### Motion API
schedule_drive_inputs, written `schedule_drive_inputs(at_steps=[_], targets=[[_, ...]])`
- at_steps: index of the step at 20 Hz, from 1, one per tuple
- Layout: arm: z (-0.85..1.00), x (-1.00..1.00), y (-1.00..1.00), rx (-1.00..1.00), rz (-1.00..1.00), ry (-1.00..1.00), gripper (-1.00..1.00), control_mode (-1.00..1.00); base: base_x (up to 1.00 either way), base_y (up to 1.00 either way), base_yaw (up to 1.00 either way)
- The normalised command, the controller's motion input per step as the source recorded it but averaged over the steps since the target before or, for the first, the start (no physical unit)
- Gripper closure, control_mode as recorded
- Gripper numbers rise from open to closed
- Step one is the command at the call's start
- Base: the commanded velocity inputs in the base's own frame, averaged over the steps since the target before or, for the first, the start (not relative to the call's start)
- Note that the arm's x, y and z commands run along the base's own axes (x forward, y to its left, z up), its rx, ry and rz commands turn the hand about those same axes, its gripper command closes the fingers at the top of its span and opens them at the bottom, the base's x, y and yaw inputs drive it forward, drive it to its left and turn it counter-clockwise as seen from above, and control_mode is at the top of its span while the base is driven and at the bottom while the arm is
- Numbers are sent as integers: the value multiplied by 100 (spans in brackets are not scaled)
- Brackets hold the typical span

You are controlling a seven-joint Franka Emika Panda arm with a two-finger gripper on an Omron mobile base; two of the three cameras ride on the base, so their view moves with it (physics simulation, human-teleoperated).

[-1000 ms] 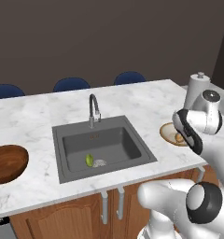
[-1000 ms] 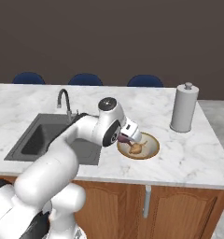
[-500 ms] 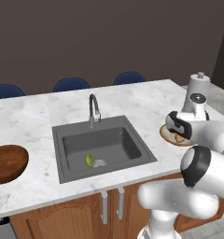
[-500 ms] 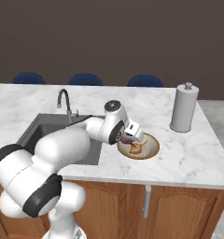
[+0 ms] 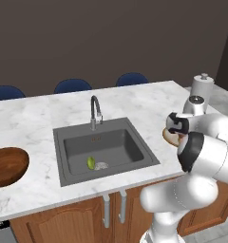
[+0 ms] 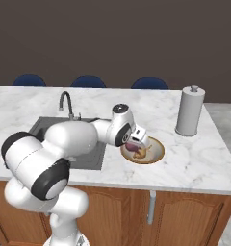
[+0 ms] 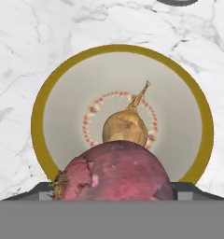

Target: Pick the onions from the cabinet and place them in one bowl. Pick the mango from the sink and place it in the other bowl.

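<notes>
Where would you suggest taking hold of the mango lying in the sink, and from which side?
Grip the mango across its narrow middle, coming straight down from above. It lies flat on the sink floor beside the drain, and the basin walls block a sideways approach.

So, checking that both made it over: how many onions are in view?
2. The tan onion lies in the light bowl; the red onion is between the hand's fingers just above that bowl.

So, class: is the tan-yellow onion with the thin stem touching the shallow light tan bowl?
Touching. In the hand view the tan-yellow onion rests on the floor of the shallow tan bowl, inside its brown rim.
</notes>
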Motion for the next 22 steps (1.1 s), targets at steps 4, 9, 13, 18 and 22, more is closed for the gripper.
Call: schedule_drive_inputs(at_steps=[4,9,13,18,22], targets=[[-25,1,-1,0,0,-5,100,-100,0,0,0],[-21,3,0,3,0,-3,100,-100,0,0,0],[-17,8,2,4,1,-3,100,-100,0,0,0],[-8,13,1,1,2,-2,-100,-100,0,0,0],[0,2,0,0,2,0,-100,-100,0,0,0]])
